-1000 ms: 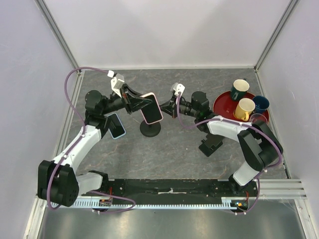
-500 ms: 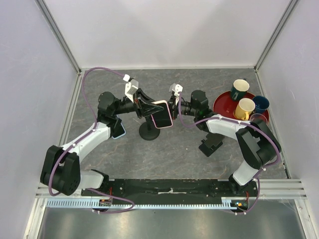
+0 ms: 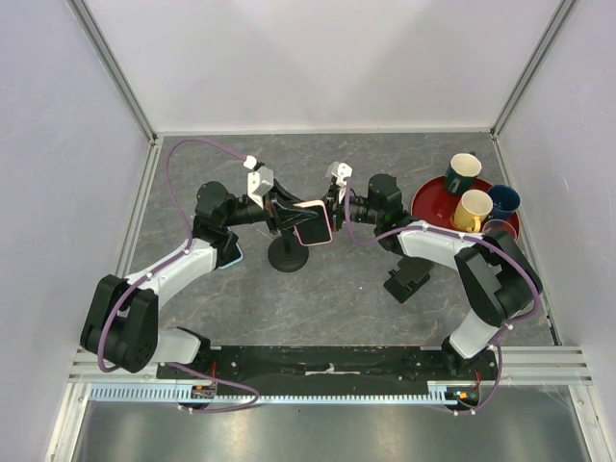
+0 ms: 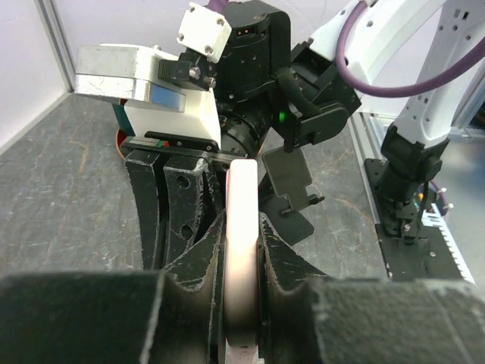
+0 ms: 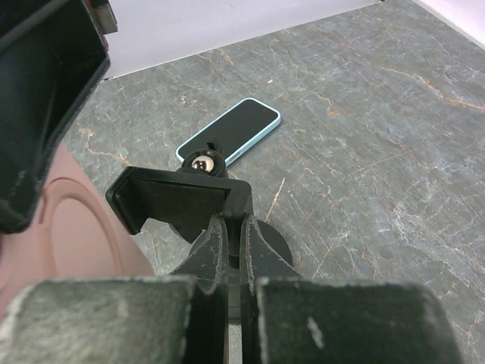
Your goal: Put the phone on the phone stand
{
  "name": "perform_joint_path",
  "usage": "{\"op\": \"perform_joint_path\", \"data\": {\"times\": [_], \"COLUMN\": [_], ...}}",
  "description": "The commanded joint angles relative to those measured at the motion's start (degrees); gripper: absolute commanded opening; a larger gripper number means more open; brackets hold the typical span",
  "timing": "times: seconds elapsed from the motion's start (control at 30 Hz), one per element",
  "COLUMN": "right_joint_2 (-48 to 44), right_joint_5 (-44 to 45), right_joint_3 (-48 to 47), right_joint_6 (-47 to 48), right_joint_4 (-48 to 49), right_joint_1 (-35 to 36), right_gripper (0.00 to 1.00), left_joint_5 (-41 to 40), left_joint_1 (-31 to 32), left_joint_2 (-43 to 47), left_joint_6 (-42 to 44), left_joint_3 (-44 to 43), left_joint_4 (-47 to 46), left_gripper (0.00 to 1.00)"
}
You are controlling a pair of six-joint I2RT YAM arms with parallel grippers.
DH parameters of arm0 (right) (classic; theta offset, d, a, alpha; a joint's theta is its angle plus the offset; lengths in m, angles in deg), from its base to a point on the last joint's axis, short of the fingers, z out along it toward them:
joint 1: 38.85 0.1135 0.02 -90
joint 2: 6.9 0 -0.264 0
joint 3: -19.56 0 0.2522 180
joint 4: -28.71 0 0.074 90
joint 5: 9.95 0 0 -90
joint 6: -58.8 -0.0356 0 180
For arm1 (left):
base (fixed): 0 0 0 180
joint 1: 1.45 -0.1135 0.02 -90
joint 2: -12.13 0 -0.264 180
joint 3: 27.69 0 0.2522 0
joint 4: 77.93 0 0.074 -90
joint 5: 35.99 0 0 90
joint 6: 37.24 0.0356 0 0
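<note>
My left gripper [image 3: 292, 216] is shut on the pink phone [image 3: 315, 224] and holds it in the air above the phone stand [image 3: 289, 256], tilted. In the left wrist view the phone [image 4: 242, 243] stands edge-on between the fingers of my left gripper [image 4: 242, 221]. My right gripper [image 3: 331, 210] is shut on the stand's clamp plate [image 5: 176, 201], seen in the right wrist view with my right gripper [image 5: 228, 224] around its edge. The ball joint [image 5: 201, 161] and disc base [image 5: 270, 244] show behind. The phone's pink back [image 5: 64, 243] is right beside the clamp on the left.
A light-blue phone [image 3: 231, 253] lies flat left of the stand, partly under my left arm; it also shows in the right wrist view [image 5: 229, 131]. A black folding wedge stand [image 3: 407, 278] sits right of centre. A red tray [image 3: 428, 200] with several cups is at the far right.
My left arm has reached to the right, carrying the pink phone from left of the stand's top to right against the clamp and my right gripper. The right arm has barely moved.
</note>
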Motion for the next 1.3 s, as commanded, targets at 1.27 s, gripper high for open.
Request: {"op": "perform_joint_path", "data": {"times": [1.27], "right_joint_2": [-9.75], "right_joint_5": [68.31], "right_joint_3": [12.18], "right_joint_6": [-3.06], "right_joint_4": [7.69], "right_joint_1": [12.24], "right_gripper": [0.00], "left_joint_5": [-59.96], "left_joint_1": [9.86], "left_joint_2": [11.33], "left_joint_6": [31.19], "left_joint_3": [0.95], "left_joint_4": [24.27], "left_gripper": [0.02]}}
